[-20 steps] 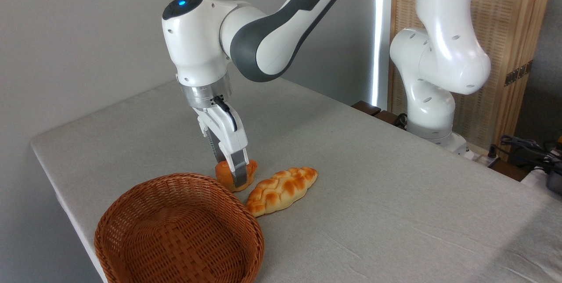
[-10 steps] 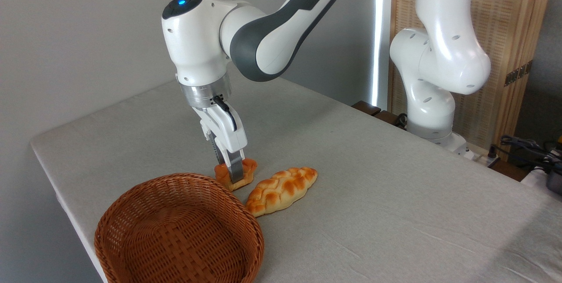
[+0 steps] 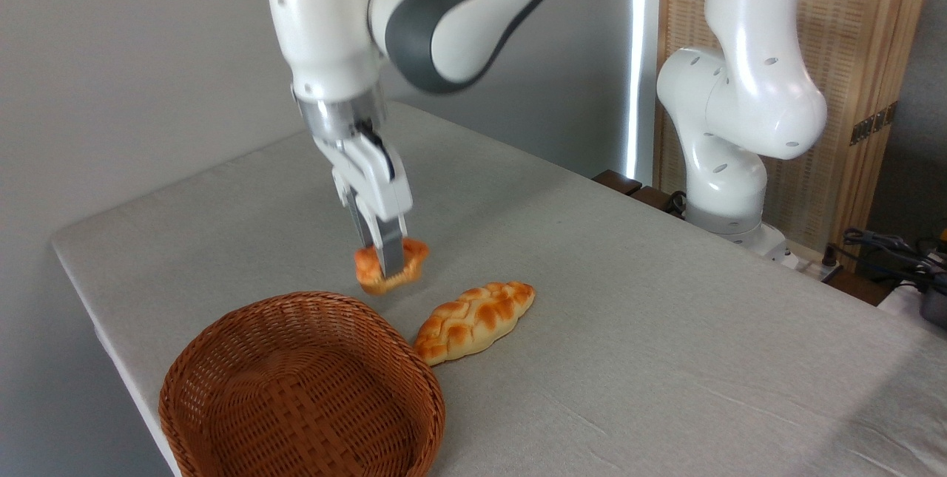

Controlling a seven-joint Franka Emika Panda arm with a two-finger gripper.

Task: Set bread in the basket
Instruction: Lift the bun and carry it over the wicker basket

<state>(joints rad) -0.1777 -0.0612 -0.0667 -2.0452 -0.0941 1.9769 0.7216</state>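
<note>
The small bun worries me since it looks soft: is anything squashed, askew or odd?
The bun hangs tilted and pinched narrow where the gripper squeezes it. The braided loaf and basket look normal.

You have one fixed camera, set above a corner of the table (image 3: 592, 255) and tilted down across its grey cloth. It sits close: the gripper (image 3: 385, 270) hangs left of centre, the basket (image 3: 296, 388) below and nearer you, cut by the bottom edge. The arm's base (image 3: 732, 218) stands behind and right of the gripper, its upper links cropped by the top edge.
</note>
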